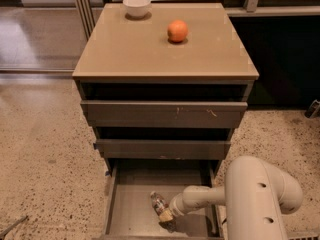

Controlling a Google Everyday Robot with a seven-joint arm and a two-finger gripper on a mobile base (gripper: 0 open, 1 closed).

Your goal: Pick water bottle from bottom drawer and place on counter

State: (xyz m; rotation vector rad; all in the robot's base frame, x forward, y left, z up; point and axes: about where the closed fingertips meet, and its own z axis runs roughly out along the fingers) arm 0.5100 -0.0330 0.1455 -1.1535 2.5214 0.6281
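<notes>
The water bottle lies on the grey floor of the bottom drawer, which is pulled out. It is a small clear bottle with a dark label band, and its far end points to the back left. My gripper reaches into the drawer from the right and sits at the bottle's near end, touching or just over it. The tan counter is the top of the cabinet, high above the drawer.
An orange and a white bowl sit on the counter toward the back. The two upper drawers stand slightly open and overhang the bottom drawer's back. My bulky white arm fills the lower right. Speckled floor lies to the left.
</notes>
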